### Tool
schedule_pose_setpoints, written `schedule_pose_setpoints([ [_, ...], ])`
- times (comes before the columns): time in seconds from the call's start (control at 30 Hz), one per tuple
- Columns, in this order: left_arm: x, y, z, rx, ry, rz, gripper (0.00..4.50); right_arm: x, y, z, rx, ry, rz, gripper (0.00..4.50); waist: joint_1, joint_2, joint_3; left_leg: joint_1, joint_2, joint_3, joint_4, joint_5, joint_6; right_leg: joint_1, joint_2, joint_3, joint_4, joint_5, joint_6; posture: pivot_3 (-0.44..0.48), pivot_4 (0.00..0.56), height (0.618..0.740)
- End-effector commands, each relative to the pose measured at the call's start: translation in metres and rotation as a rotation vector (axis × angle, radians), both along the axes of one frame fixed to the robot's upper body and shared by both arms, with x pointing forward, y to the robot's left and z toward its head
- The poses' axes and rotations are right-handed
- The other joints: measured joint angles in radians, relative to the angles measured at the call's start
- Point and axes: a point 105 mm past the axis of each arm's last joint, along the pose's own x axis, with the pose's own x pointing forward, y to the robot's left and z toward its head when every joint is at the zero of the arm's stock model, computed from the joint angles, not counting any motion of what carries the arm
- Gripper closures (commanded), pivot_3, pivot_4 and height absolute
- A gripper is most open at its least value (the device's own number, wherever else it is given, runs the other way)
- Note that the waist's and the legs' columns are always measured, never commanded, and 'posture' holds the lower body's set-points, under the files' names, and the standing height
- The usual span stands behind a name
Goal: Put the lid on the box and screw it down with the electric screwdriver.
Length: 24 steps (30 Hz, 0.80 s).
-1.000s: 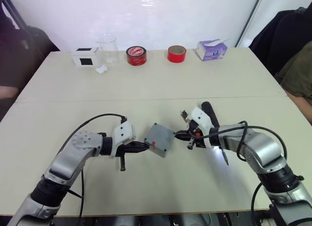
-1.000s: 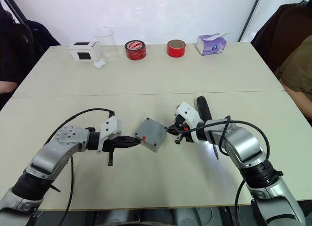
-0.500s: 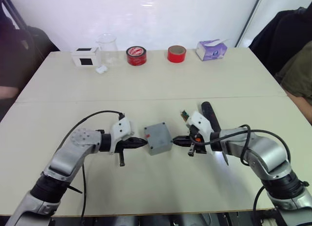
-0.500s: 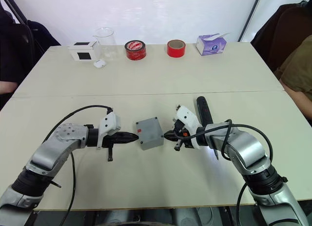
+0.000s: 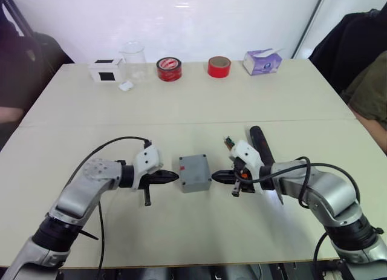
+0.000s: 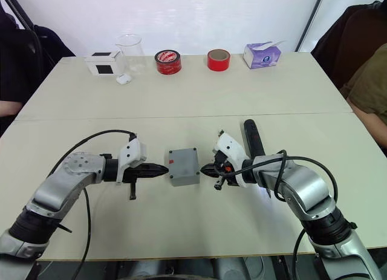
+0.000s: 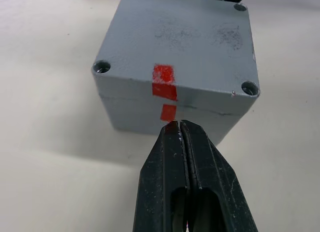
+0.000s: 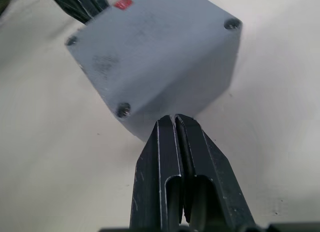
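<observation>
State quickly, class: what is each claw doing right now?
Left claw: closed, holding nothing, tip at the box.
Right claw: closed, holding nothing, tip at the box's opposite side.

A small grey square plastic box [image 6: 184, 166] (red mark on its left side) sat on the beige table [image 6: 181, 104] between the left gripper [image 6: 162, 169] and right gripper [image 6: 205, 169], whose black fingers were pressed together.

lid [image 7: 195, 36] on box [image 7: 165, 111], between both tools
</observation>
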Motion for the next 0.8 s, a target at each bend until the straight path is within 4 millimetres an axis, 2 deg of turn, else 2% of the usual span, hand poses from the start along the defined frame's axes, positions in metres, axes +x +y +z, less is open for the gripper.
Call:
schedule_pose_setpoints([
  [0.03, -0.003, 0.006, 0.013, -0.006, -0.031, -0.003, 4.5, 0.012, -0.013, 0.018, 0.021, -0.131, -0.102, 4.46, 0.0, 0.0, 0.0, 0.0, 0.0, 0.0, 0.0, 0.0, 0.0, 0.0, 0.0, 0.0, 0.0, 0.0, 0.0, 0.0, 0.15, 0.74],
  [0.13, -0.008, 0.009, 0.037, -0.051, -0.062, -0.006, 4.5, 0.017, -0.032, 0.03, 0.024, -0.209, -0.224, 4.46, 0.002, 0.0, 0.0, 0.0, 0.0, 0.0, 0.0, 0.0, 0.0, 0.0, 0.0, 0.0, 0.0, 0.0, 0.0, 0.0, 0.15, 0.74],
  [0.27, -0.005, 0.006, 0.061, -0.075, -0.126, -0.014, 4.5, 0.02, -0.046, 0.04, 0.032, -0.264, -0.337, 4.46, 0.002, 0.0, 0.0, 0.0, 0.0, 0.0, 0.0, 0.0, 0.0, 0.0, 0.0, 0.0, 0.0, 0.0, 0.0, 0.0, 0.15, 0.74],
  [0.37, -0.005, -0.002, 0.075, -0.111, -0.154, -0.036, 4.5, 0.024, -0.057, 0.041, 0.024, -0.282, -0.413, 3.81, 0.001, 0.0, 0.0, 0.0, 0.0, 0.0, 0.0, 0.0, 0.0, 0.0, 0.001, 0.0, 0.001, 0.0, 0.0, 0.0, 0.15, 0.74],
  [0.47, -0.005, -0.008, 0.082, -0.127, -0.166, -0.054, 4.5, 0.026, -0.063, 0.038, 0.006, -0.284, -0.447, 2.68, 0.0, 0.0, 0.0, 0.0, 0.0, 0.0, 0.0, 0.0, 0.0, 0.0, 0.001, 0.0, 0.001, 0.0, 0.0, 0.0, 0.15, 0.74],
  [0.57, -0.001, -0.014, 0.083, -0.143, -0.162, -0.059, 4.5, 0.024, -0.064, 0.022, -0.03, -0.241, -0.463, 1.52, 0.0, 0.0, 0.0, 0.0, 0.0, 0.0, 0.0, 0.0, 0.0, 0.0, 0.002, 0.0, 0.001, 0.0, 0.0, 0.0, 0.15, 0.74],
  [0.8, 0.003, -0.016, 0.081, -0.142, -0.162, -0.057, 4.5, 0.03, -0.064, 0.011, -0.059, -0.202, -0.499, 1.52, -0.001, 0.0, 0.0, 0.001, 0.0, 0.001, 0.0, 0.0, 0.0, 0.0, 0.002, 0.001, 0.002, 0.0, 0.0, 0.0, 0.15, 0.74],
])
